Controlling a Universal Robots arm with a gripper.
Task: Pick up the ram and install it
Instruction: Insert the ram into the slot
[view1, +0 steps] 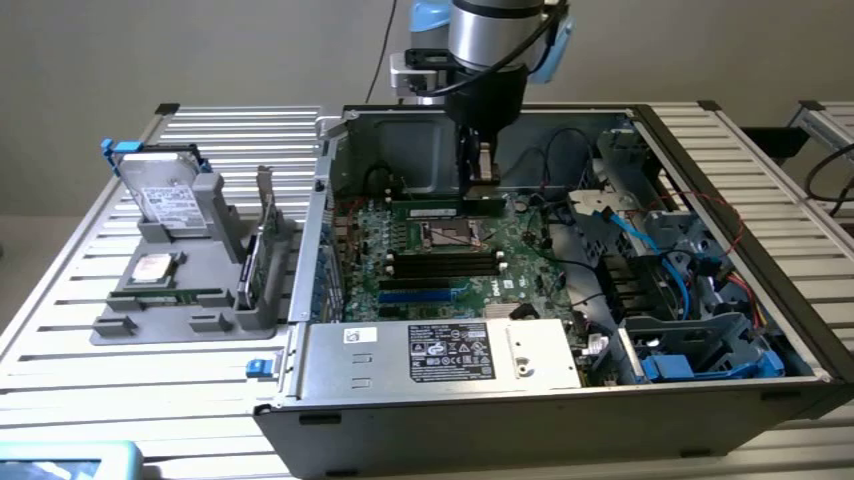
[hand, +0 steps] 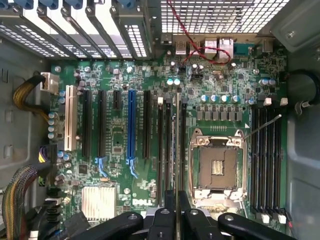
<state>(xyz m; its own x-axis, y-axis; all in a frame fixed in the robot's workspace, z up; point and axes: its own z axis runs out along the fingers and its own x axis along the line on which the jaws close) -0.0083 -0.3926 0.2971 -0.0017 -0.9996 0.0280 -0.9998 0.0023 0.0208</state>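
The arm reaches down into the open case (view1: 534, 430), and its fingers (hand: 167, 220) are closed tight on the ram (view1: 447, 210), pinching its upper edge near the middle. The ram hangs level just beside the CPU socket (view1: 445, 236) on the motherboard (hand: 120, 145) (from the wrist it is edge-on, a thin line running alongside the socket over the black slots there). Whether it touches a slot I cannot tell. Well apart from the socket, outside the case, a hard drive (view1: 167, 195) stands in a grey holder (view1: 187, 325) on the tabletop (view1: 80, 400).
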